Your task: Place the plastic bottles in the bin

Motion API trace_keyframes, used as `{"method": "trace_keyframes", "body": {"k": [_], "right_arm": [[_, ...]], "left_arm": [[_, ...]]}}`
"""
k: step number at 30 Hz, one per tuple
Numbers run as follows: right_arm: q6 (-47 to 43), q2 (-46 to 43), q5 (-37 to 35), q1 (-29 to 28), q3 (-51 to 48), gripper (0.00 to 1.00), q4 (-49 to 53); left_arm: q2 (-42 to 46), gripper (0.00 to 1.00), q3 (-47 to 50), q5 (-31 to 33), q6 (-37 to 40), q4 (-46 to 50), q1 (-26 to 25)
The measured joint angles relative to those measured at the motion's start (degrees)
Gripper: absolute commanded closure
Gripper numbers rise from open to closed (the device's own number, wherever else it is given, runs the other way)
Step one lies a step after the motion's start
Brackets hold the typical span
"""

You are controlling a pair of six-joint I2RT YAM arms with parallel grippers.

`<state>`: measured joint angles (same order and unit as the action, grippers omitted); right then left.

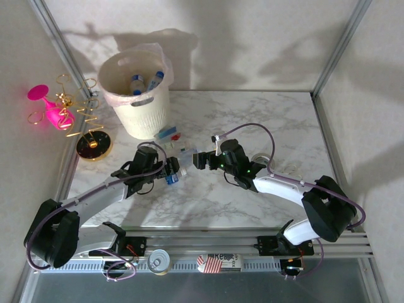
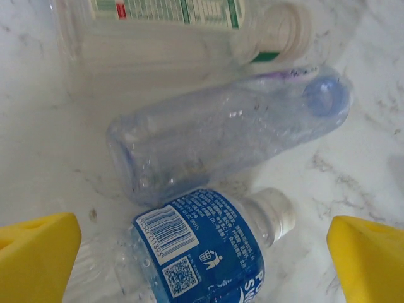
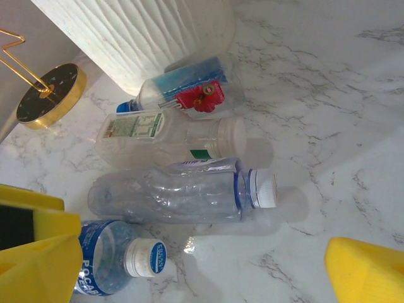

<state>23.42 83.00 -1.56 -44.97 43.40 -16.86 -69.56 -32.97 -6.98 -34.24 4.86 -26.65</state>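
**Blue-labelled bottle lies slantwise between the left fingers**

The left gripper (image 2: 202, 268) hangs spread wide, with nothing in it, directly over the clear plastic bottle with a blue label and a white cap (image 2: 208, 243). This bottle lies on its side on the white marble table (image 2: 366, 158), in the gap between the two yellow fingers. Its long axis is slanted: the cap points toward the finger at the right of the wrist view and a little forward. I judge that the wrist needs some turn before closing.

The right gripper (image 3: 202, 271) is also spread wide and empty, but the same bottle lies outside its gap, beside one finger, so the left arm is nearer. Ahead of the right hand, beyond three more lying plastic bottles (image 3: 177, 196), stands the tall cream-white ribbed plastic bin (image 3: 145, 38).
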Motion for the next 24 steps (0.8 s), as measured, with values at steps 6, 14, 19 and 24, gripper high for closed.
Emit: {"method": "trace_keyframes", "body": {"k": [6, 14, 19, 24], "right_arm": [[0.0, 0.0, 0.0, 0.0, 0.0, 0.01, 0.0], [-0.02, 0.0, -0.44, 0.0, 0.0, 0.01, 0.0], [-0.04, -0.02, -0.92, 0.0, 0.0, 0.01, -0.02], [-0.02, -0.2, -1.51, 0.0, -0.07, 0.01, -0.02]], "left_arm": [[0.0, 0.0, 0.0, 1.03, 0.0, 4.13, -3.87], [-0.92, 0.0, 0.0, 2.1, -0.02, 8.26, -9.84], [-3.69, 0.07, -0.02, 2.95, 0.26, 9.22, -11.21], [-6.1, 0.14, -0.74, 3.82, 1.51, 9.31, -11.87]]}}
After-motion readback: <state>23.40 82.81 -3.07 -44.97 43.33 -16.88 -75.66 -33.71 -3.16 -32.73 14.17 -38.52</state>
